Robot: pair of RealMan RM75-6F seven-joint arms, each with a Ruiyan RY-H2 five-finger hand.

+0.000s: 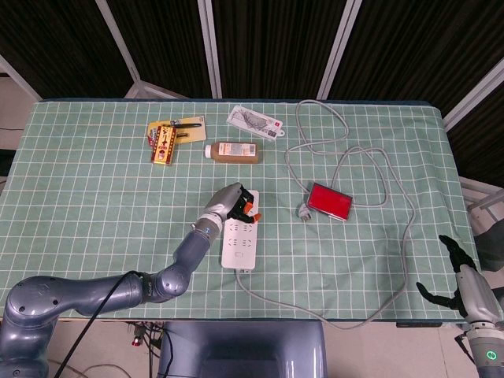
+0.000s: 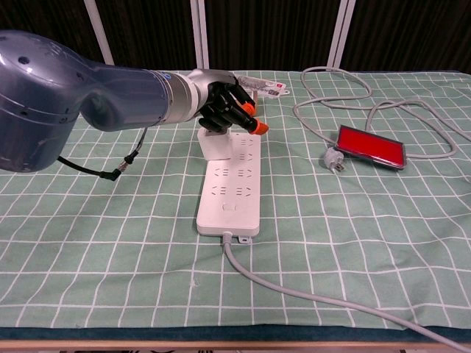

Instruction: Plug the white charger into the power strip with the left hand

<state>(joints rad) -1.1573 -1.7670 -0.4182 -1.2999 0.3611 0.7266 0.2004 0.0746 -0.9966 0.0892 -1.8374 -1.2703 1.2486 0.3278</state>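
Observation:
The white power strip (image 2: 229, 195) lies lengthwise in the middle of the table, also seen in the head view (image 1: 240, 246). The white charger (image 2: 218, 145) leans to the left at the strip's far end. My left hand (image 2: 222, 107) sits right on top of it, its dark fingers with orange tips curled in and resting on the charger's top. From the head camera the left hand (image 1: 231, 201) hides the charger. My right hand (image 1: 459, 274) hangs off the table's front right corner, fingers apart and empty.
A red flat device (image 2: 371, 145) with a loose grey plug (image 2: 333, 159) and looping cable lies right of the strip. A brown bottle (image 1: 232, 152), a yellow box (image 1: 164, 142) and a card packet (image 1: 255, 122) lie at the back. The strip's cable (image 2: 309, 294) runs toward the front right.

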